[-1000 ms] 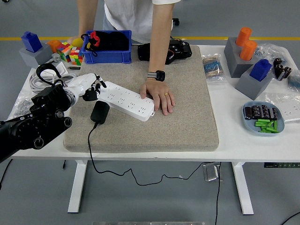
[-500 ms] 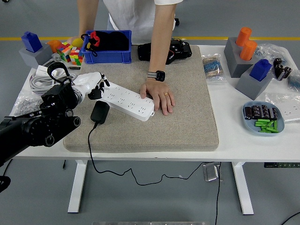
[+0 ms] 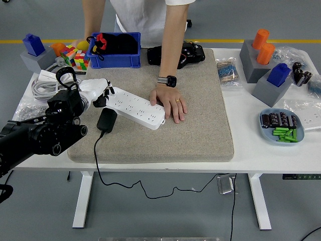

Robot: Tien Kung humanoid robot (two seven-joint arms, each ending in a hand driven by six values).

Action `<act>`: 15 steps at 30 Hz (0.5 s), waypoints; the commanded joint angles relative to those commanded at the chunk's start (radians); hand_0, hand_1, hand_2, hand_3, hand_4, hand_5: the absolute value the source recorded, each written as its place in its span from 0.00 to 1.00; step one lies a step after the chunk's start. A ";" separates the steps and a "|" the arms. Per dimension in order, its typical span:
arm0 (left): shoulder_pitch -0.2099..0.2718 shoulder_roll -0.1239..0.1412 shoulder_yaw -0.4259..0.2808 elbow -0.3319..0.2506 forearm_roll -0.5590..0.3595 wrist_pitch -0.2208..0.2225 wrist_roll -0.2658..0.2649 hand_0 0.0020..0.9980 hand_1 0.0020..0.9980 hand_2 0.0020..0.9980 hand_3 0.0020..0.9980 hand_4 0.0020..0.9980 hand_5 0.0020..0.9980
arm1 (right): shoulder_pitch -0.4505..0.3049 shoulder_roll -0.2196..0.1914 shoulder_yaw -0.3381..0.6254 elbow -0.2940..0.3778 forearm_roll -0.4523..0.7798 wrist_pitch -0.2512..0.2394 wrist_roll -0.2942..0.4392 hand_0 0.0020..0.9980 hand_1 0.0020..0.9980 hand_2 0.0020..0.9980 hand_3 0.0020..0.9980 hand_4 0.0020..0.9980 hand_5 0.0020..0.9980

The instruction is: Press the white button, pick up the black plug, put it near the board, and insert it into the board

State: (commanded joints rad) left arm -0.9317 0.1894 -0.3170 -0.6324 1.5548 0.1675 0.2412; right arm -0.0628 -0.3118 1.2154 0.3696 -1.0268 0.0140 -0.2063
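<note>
Table: the white table [image 3: 241,153] before me.
Centre: a beige mat [image 3: 195,118].
Far left: blue bin [image 3: 114,60], colour cubes [image 3: 75,56], blue block on a grey stand [image 3: 34,51].
Right: grey stands [image 3: 261,68], blue plate [image 3: 281,128] of parts.

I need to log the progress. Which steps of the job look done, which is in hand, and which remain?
Nothing looks finished. In hand: the left hand is at the left end of the white power strip, where its button should be; whether it is pressed cannot be told. A person's hand steadies the strip's right end. Left: the black plug lies untouched on the mat, to be picked up, placed, inserted.
</note>
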 joint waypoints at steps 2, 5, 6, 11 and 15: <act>-0.003 -0.005 0.007 0.005 0.001 0.000 0.001 0.00 0.00 0.09 0.66 0.00 0.00 | 0.001 -0.001 -0.003 0.000 0.000 0.000 0.000 0.80 0.70 0.69 0.65 0.71 0.48; -0.005 -0.008 0.014 0.009 0.001 0.000 0.001 0.00 0.00 0.09 0.66 0.00 0.00 | 0.001 -0.001 -0.004 0.000 0.000 0.000 0.000 0.80 0.70 0.69 0.65 0.71 0.48; -0.005 -0.009 0.018 0.011 0.000 -0.001 0.001 0.00 0.00 0.09 0.66 0.00 0.00 | 0.001 -0.001 -0.006 0.000 0.001 0.000 0.000 0.80 0.70 0.69 0.65 0.71 0.48; -0.010 -0.014 0.045 0.030 -0.009 -0.006 0.002 0.00 0.00 0.09 0.66 0.00 0.00 | 0.001 -0.002 -0.012 0.000 0.002 0.001 0.000 0.80 0.70 0.69 0.65 0.71 0.48; -0.014 -0.017 0.063 0.039 -0.015 -0.009 0.002 0.00 0.00 0.09 0.66 0.00 0.00 | 0.001 -0.002 -0.012 0.000 0.002 0.000 0.000 0.80 0.70 0.69 0.65 0.71 0.48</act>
State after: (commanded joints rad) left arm -0.9452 0.1721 -0.2540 -0.5938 1.5396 0.1583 0.2431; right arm -0.0613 -0.3140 1.2030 0.3692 -1.0246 0.0144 -0.2066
